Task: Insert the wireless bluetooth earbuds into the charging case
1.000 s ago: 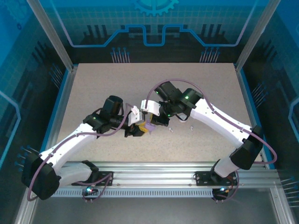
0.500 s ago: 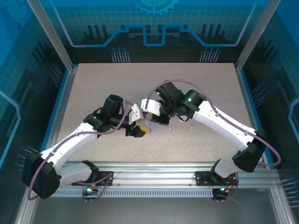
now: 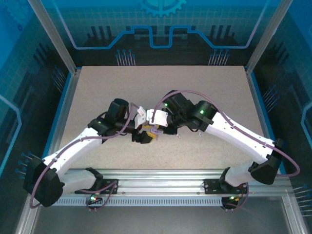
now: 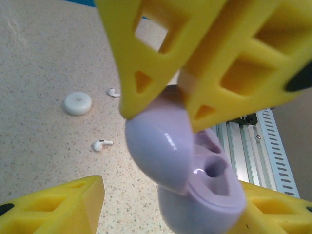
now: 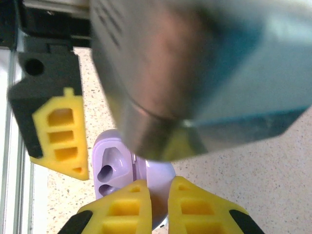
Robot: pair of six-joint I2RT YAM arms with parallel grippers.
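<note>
Right fingers clenched on the lid of my open purple charging case, left fingers released, spread either side of it, white earbuds loose on the table near the white charging case

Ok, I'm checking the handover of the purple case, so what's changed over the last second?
The left gripper has opened, and its fingers now stand apart beside the open purple case. The right gripper has kept its pinch on the lid while its arm shifted slightly away from the left arm. The two loose white earbuds lie where they were.
</note>
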